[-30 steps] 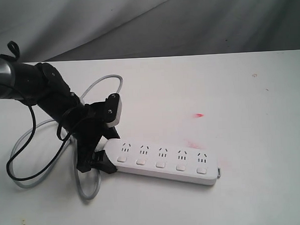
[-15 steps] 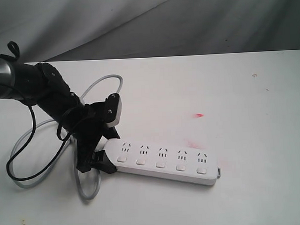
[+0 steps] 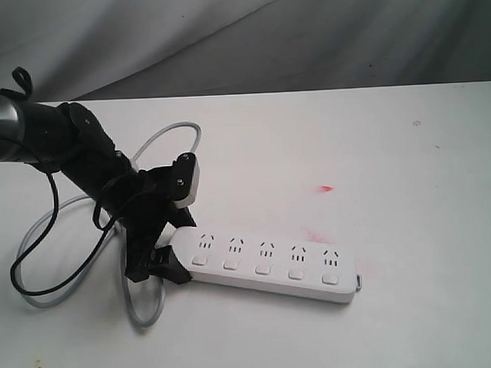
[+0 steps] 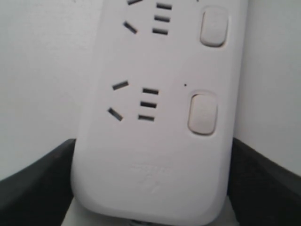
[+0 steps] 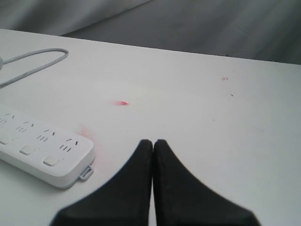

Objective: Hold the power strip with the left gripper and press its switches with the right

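**Strip clamped at one end, second tool closed and clear**

Strip [image 3: 269,264] lies flat on the white bench [image 3: 410,226], sockets up, in the lower middle of the exterior frame. It slants from its higher left end down to its right end. Five switches [image 3: 263,270] run in a row along its lower edge, one below each socket.

The left tool [image 3: 174,259] grips the strip's left end. Its black arm reaches in from the upper left of the exterior frame. In the left wrist view, black fingers [image 4: 37,188] sit against both long sides of the rounded end, with two sockets and two switches showing beyond them.

The grey cord [image 5: 37,53] leaves that same end and loops over the bench at the left of the exterior frame, passing behind and below the left arm. A thinner black cable loops there too.

The right tool [image 5: 153,143] has its two black tips pressed together with nothing between them. In its wrist view the tips are above bare bench, apart from the strip's free end, which carries a small tab. None of the switches is touched.

A small red mark [image 3: 325,188] sits on the bench above the strip's right end, with a fainter pink smear near it. Grey cloth [image 3: 223,38] fills the top of the exterior frame.
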`<action>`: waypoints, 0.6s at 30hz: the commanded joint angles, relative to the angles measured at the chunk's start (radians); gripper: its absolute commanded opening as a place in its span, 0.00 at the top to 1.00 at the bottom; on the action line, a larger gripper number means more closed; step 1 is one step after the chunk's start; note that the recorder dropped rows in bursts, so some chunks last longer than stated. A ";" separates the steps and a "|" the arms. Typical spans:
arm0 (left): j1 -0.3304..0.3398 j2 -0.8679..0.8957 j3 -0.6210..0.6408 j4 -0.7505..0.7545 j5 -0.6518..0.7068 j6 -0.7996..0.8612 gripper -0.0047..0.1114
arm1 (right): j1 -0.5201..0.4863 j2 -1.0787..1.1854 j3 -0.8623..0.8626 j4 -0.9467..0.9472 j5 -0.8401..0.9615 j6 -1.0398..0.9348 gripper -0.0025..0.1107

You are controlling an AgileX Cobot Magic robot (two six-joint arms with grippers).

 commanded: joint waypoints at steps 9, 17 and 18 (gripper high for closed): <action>-0.007 0.005 -0.002 0.005 0.029 -0.001 0.53 | -0.006 0.046 -0.260 0.021 0.255 0.010 0.98; -0.005 0.005 -0.002 0.005 0.029 -0.001 0.53 | 0.001 0.360 -0.539 -0.041 0.413 0.010 0.98; -0.005 0.005 -0.002 0.005 0.029 -0.001 0.53 | 0.011 0.410 -0.568 -0.041 0.412 0.010 0.98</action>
